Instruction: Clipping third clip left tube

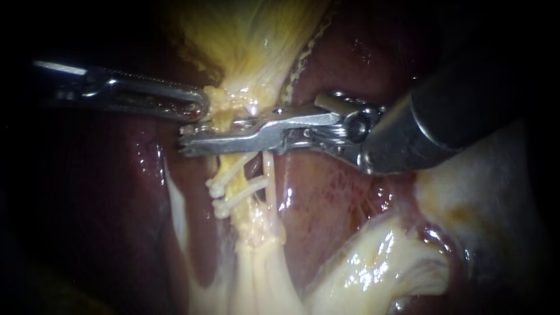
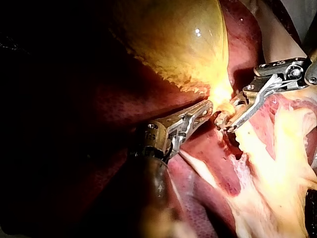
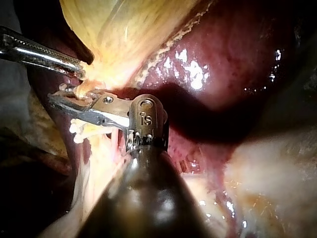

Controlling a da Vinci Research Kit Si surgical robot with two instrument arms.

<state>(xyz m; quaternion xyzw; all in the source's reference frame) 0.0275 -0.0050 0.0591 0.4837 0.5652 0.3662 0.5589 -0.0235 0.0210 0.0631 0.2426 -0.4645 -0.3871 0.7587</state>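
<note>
Left instrument: the left instrument [image 1: 203,107] comes in level, and its hand ends at the yellow neck of the gallbladder [image 1: 251,35].
Left hand state: narrow. Its two jaws lie close together and pinch the gallbladder's neck tissue between them.
Right instrument: the right instrument [image 1: 189,142] reaches in just beneath the left hand. Its long hand lies crosswise over both tubes, with its tip just past them.
Right hand state: narrow. The jaws are almost together and press on the left tube [image 1: 235,169] from two sides. I cannot tell whether a clip sits inside them.
Left tube: yellowish. It runs from the gallbladder's neck, through the right hand, and on beyond it.
Clips: the near clip [image 1: 230,175] sits across the left tube just past the right hand. The far clip [image 1: 242,195] lies just beyond it, roughly parallel. Both are white.
Right tube: the right tube [image 1: 269,175] is thin and pale. It lies just beside the left tube and also passes the right hand.
Liver: the liver [image 1: 338,192] is dark red and wet, and lies behind the tubes on both sides of the hands.
Hands together: in both wrist views the two tips lie near each other at the gallbladder's neck.
</note>
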